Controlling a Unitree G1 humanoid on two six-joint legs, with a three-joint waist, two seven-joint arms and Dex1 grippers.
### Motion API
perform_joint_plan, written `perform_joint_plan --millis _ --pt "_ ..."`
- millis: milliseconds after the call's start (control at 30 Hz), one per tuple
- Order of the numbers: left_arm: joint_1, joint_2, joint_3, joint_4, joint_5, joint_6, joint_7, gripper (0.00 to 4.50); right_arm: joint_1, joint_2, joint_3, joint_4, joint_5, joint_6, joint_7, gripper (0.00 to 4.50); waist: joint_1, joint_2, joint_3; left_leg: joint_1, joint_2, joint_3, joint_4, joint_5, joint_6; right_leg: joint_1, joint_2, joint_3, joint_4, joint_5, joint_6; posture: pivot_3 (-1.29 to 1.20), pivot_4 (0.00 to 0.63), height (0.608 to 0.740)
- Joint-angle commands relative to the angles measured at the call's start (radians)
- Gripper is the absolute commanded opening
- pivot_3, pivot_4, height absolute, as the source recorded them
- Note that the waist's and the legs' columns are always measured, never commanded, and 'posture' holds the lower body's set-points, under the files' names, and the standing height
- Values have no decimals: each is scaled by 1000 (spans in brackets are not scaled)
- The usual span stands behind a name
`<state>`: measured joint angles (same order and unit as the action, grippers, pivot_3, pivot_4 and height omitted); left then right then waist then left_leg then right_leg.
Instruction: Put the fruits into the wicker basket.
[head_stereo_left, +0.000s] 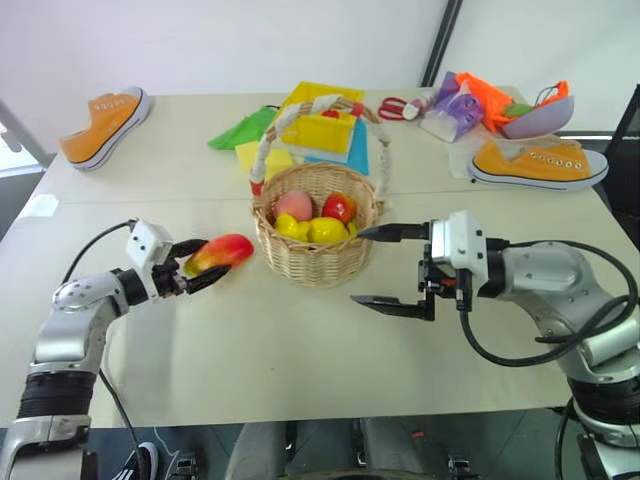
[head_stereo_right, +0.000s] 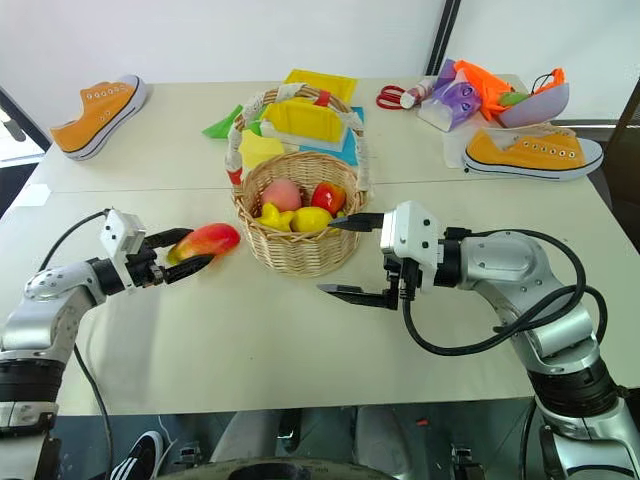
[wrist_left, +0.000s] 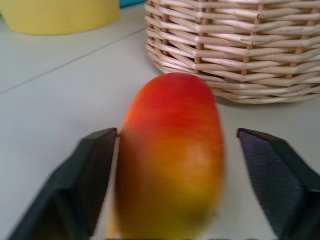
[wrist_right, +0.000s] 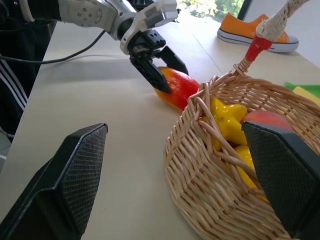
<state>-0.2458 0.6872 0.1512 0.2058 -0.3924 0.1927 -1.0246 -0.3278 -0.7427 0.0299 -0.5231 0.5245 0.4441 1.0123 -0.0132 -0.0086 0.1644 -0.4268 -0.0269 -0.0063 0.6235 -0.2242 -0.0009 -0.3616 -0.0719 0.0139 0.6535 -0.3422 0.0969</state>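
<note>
- Head view: my left gripper (head_stereo_left: 213, 260) is closing around the mango (head_stereo_left: 222, 252), low over the table (head_stereo_left: 300, 350), at 9 o'clock from the wicker basket (head_stereo_left: 315, 265) and just beside its wall.
- The basket sits mid-table with four fruits inside: a pink peach (head_stereo_left: 293, 205) at 11 o'clock, a red fruit (head_stereo_left: 339, 207) at 1 o'clock, a lemon (head_stereo_left: 327, 230) at 5 o'clock, and a lumpy yellow fruit (head_stereo_left: 288, 226) at 8 o'clock.
- My right gripper (head_stereo_left: 356, 266) is at 3 o'clock from the basket, just beside it, jaws spread wide, one above the other, nothing between them.
- Left wrist view: the mango is right between my fingers (wrist_left: 90, 170), one pad against its skin, the other close at its far side. The basket's woven wall is just past the fruit, and a yellow block (wrist_left: 60, 15) stands further off.
- Right wrist view: my two black pads (wrist_right: 75, 175) stand far apart and empty. Between them I see the basket's rim, the lumpy yellow fruit inside, and beyond it the left gripper closing around the mango on the tabletop next to the weave.
</note>
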Motion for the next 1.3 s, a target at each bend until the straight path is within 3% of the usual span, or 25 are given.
perform_joint_plan --millis 33,300,567,633,733,833,933,1167,1300 --pt "-12 -6 -2 32 34 -51 11 2427 -9 -8 -22 -18 4 -10 -9 4500 0 0 0 0 0 0 0 0 0 0 0 0 0 0 0 0 150 740" --pt "72 2 114 -140 -92 45 50 2427 -23 -6 -25 -1 1 -16 -17 4500 -5 0 0 0 0 0 2 0 0 0 0 0 1 0 0 0 150 740" --pt "286 72 351 -592 -521 357 37 2427 -34 0 -84 27 58 -18 -11 4500 -3 0 0 0 0 0 2 0 0 0 0 0 2 0 0 0 150 740" --pt "278 76 358 -651 -584 402 86 2427 -34 4 -104 42 60 -29 -19 4500 4 1 0 1 1 0 3 0 0 1 0 0 2 0 0 0 150 740" --pt "144 9 270 -750 -676 449 269 2427 -57 35 -142 105 57 -20 -85 4500 11 0 0 1 0 0 6 0 0 4 0 -1 2 0 0 0 150 740" --pt "-40 -120 104 -732 -524 439 490 2427 -59 51 -162 134 42 -39 -113 4500 16 0 0 1 0 0 9 -1 1 5 0 0 1 2 2 0 150 740" --pt "-110 -184 -23 -714 -404 431 548 2427 -56 50 -155 140 16 -61 -120 4500 16 0 0 1 -1 0 9 0 2 5 1 0 1 5 7 0 150 740" --pt "-185 -313 -100 -623 -308 398 615 2427 -47 62 -149 116 9 -60 -155 4500 -1 0 0 0 3 1 7 0 1 3 6 1 2 5 8 0 150 740" --pt "-196 -328 -91 -622 -262 360 624 4145 -40 66 -145 113 -2 -62 -173 4500 2 0 0 0 3 1 8 0 1 3 6 1 2 5 8 0 150 740"
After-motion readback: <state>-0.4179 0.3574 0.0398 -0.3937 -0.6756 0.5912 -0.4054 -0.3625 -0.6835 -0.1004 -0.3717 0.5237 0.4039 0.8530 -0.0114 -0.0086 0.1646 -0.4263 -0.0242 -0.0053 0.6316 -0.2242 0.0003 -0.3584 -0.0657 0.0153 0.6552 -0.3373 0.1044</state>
